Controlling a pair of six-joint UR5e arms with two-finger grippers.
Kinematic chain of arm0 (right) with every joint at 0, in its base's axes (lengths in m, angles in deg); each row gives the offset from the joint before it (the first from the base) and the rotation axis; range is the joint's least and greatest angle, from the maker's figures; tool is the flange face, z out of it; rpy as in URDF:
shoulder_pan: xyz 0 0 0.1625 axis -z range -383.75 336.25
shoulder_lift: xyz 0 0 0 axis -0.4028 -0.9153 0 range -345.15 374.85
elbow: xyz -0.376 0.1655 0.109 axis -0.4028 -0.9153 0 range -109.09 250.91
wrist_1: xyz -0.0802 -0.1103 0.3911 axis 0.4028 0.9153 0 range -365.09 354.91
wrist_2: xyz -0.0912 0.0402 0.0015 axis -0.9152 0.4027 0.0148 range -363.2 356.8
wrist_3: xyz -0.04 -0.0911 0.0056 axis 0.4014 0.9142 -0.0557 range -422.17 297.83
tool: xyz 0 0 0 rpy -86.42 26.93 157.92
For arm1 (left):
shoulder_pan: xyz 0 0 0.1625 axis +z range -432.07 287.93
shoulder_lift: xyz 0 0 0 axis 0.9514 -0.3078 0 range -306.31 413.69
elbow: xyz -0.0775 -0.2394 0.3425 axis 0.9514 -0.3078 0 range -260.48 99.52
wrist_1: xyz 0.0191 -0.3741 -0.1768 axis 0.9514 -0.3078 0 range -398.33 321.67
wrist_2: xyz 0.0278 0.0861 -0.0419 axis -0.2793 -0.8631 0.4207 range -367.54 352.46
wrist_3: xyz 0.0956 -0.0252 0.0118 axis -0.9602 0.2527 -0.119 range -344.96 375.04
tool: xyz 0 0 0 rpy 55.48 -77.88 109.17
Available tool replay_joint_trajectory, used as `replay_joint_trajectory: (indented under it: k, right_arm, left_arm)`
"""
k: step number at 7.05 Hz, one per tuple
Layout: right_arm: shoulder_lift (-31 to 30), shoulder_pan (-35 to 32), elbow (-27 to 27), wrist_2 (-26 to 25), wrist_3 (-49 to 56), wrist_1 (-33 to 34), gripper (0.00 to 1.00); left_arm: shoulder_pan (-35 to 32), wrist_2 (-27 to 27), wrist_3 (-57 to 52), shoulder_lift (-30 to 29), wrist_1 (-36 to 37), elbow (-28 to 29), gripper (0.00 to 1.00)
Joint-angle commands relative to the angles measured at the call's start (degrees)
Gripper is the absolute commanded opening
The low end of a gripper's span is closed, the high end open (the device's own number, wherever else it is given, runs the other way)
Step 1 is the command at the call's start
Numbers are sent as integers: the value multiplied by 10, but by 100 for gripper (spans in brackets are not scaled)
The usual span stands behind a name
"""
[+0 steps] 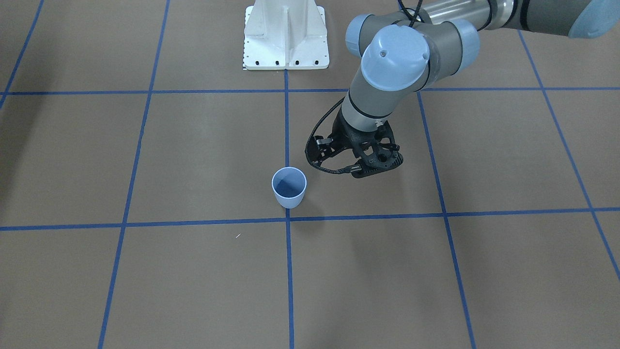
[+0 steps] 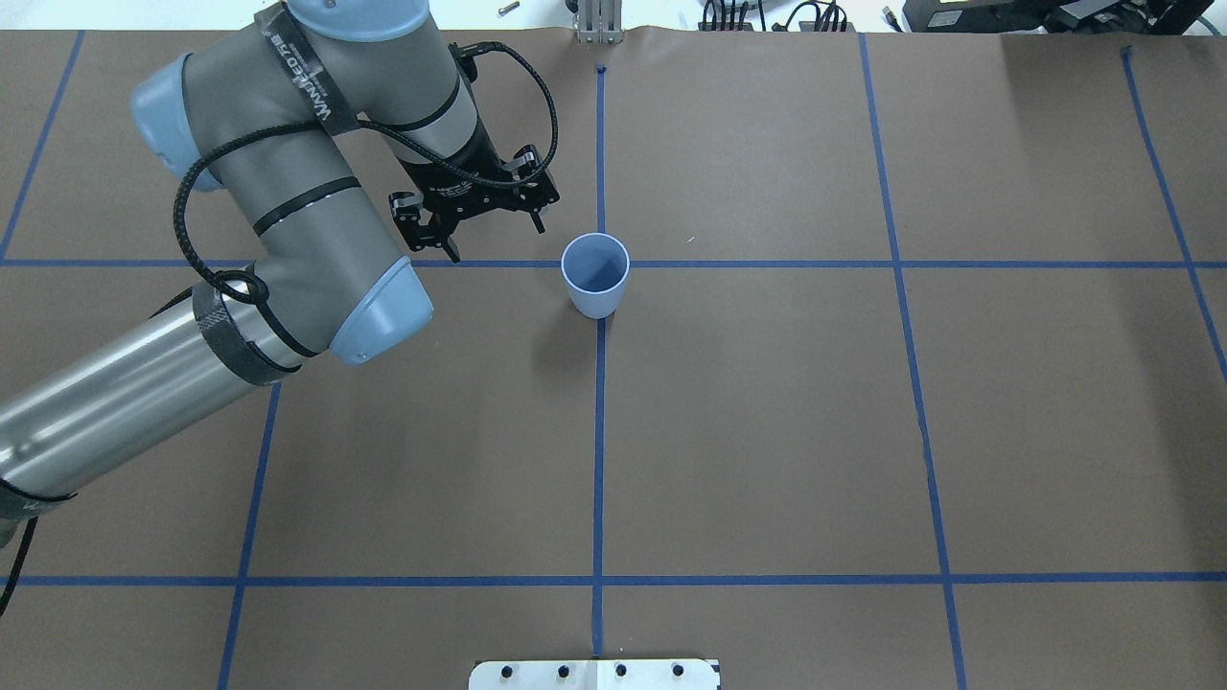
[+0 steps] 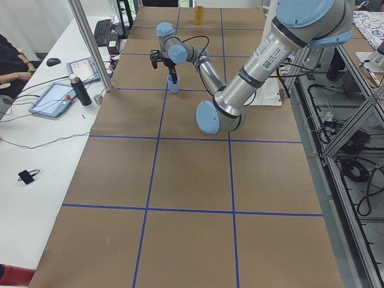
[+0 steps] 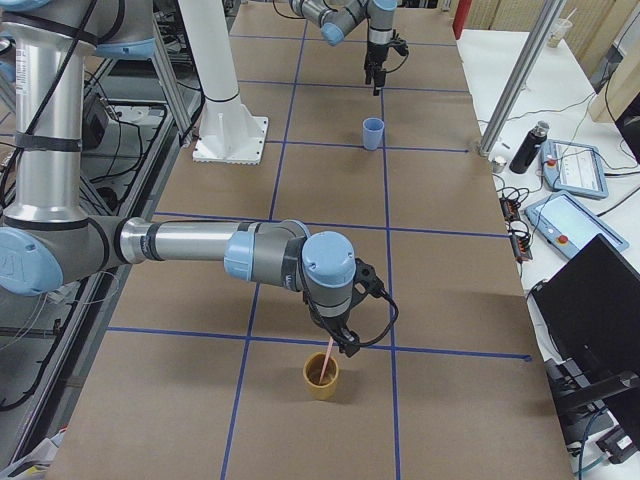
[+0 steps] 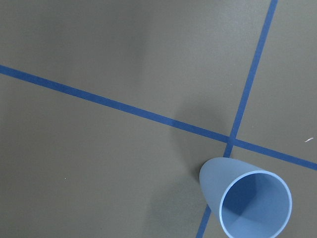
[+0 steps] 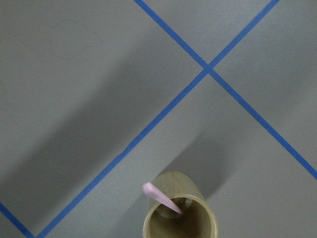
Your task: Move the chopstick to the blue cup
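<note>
Nearest the overhead camera looms the left arm (image 2: 288, 240), reaching in over the brown table (image 2: 767, 431). The left gripper (image 2: 497, 241) hangs just left of the blue cup (image 2: 595, 278) and slightly beyond it, its fingers (image 2: 425, 230) spread wide and gripping nothing. That cup stands upright where two tape lines (image 2: 767, 264) cross. Front-facing, the same gripper sits to the cup's right, apart from it. From the left end, the arm stretches far down the table to the blue cup, and a tan cup (image 3: 199, 14) stands small at the far end. From the right end, the right gripper (image 4: 345, 343) hovers directly over the tan cup, well apart from the blue cup. The pink chopstick (image 4: 329, 358) leans in the tan cup, its top up at the gripper, and the fingers are not closed on it. Left wrist: the blue cup lies at lower right beside a tape crossing. Right wrist: the chopstick slants up-left out of the tan cup's mouth.
</note>
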Motion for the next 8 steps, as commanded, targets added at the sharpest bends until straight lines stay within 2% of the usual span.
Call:
replay_joint_trajectory:
  k: [1, 4, 5, 7, 8]
  right_arm:
    - [-4, 2, -69, 23, 20, -96, 100]
    - [-15, 2, -78, 101, 19, -125, 100]
    - [-18, 3, -79, 108, 19, -152, 100]
    - [-16, 15, -79, 126, 20, -160, 99]
    - [-16, 19, -79, 132, 20, -160, 88]
  left_arm:
    - [0, -2, 0, 4, 0, -2, 98]
    - [1, -3, 0, 13, -1, -6, 98]
    - [1, -3, 0, 13, -1, -6, 98]
    - [1, -3, 0, 14, -1, -5, 98]
    - [1, -3, 0, 14, -1, -5, 98]
